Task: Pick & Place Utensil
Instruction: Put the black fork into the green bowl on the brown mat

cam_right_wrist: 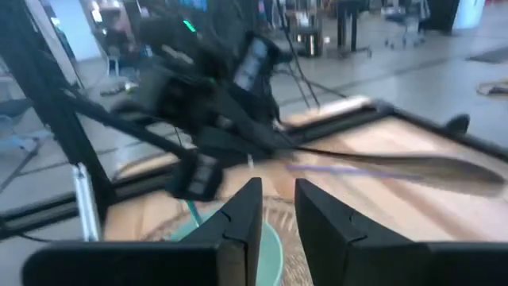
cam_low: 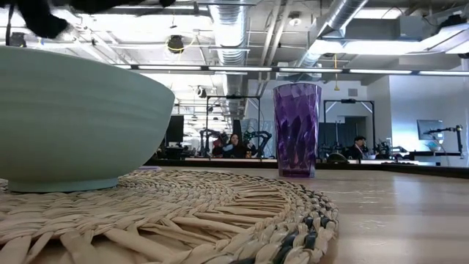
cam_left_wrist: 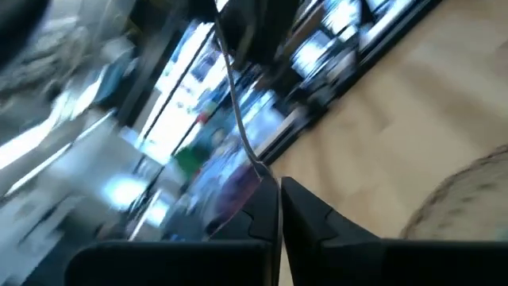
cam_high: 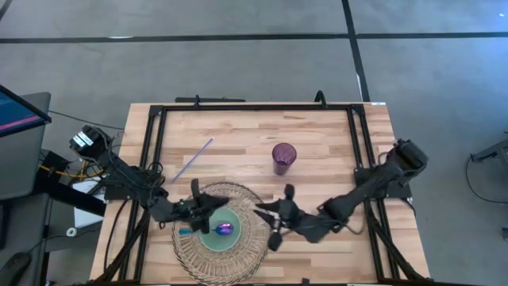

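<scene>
A pale green bowl stands on a round woven mat. In it lies a utensil with a purple head; its teal handle reaches over the bowl's left rim. My left gripper hovers over the bowl's far-left part, fingers shut on the thin handle of another utensil. My right gripper is just right of the bowl, pointing at it, slightly open and empty.
A purple tumbler stands upright on the table beyond the mat. A thin lavender stick lies on the far-left part of the table. A black frame borders the tabletop. People sit in the room behind.
</scene>
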